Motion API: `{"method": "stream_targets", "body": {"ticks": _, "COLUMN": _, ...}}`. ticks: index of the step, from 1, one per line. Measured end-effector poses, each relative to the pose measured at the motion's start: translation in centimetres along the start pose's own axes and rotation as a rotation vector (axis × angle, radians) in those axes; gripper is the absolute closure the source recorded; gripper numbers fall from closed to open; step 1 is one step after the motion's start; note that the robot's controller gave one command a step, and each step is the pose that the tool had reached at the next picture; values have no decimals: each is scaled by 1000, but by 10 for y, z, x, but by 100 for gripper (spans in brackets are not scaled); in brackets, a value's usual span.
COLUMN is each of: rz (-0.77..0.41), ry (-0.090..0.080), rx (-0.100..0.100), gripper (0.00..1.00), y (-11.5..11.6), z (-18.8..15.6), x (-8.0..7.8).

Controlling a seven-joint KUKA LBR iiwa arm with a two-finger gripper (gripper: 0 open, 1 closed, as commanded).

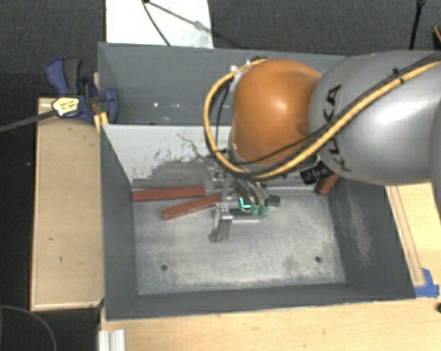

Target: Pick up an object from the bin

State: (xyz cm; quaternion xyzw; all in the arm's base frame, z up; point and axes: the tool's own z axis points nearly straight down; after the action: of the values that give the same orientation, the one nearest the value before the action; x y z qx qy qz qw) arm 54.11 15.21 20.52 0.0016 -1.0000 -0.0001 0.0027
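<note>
Your pincer (pixel 221 229) is down at the floor of the grey bin (pixel 169 86), a little left of the middle and nearer the back wall than the front. It hangs under the orange cover (pixel 271 108), with the yellow and black cables (pixel 219 134) looped round it. Released or clenched? You cannot tell from here, because the wrist hardware crowds that spot. On the pincer's left, the lower red-brown stick (pixel 185 209) runs in at a slight slant and its right end meets the pincer body. Whether it is actually gripped you cannot tell. Just behind it lies the upper red-brown stick (pixel 167 194), almost level, with its right end also tucked in by the wrist. The two sticks sit close together at the right and spread apart toward the left. On the pincer's other side, just beside it, there is a small green piece (pixel 262 209), partly hidden by the hardware. Further right, under the silver arm (pixel 385 123), a reddish-brown bit (pixel 326 186) peeks out near the right wall, too covered to name. Now your room: you have bare floor across the whole front half, from the pincer to the front wall and out to both front corners. The upper stick's left end reaches close to the left wall. The back wall is near, scuffed pale behind the sticks, and the arm takes up the right side.
</note>
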Motion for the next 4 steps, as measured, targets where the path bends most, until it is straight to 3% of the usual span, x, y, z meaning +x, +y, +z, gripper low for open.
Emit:
{"method": "stream_targets", "body": {"ticks": 1, "rz": -276, "ry": -4, "rx": 1, "gripper": 0, "y": 17, "z": 29, "x": -10}}
{"method": "stream_targets", "body": {"ticks": 2, "rz": 100, "ry": -10, "rx": 1, "gripper": 0, "y": -45, "z": 29, "x": -30}}
{"method": "stream_targets", "body": {"ticks": 3, "rz": -14, "ry": -5, "rx": 0, "gripper": 0, "y": -40, "z": 55, "x": -41}}
{"method": "stream_targets", "body": {"ticks": 4, "rz": 51, "ry": -6, "rx": 0, "gripper": 0, "y": -64, "z": 22, "x": -26}}
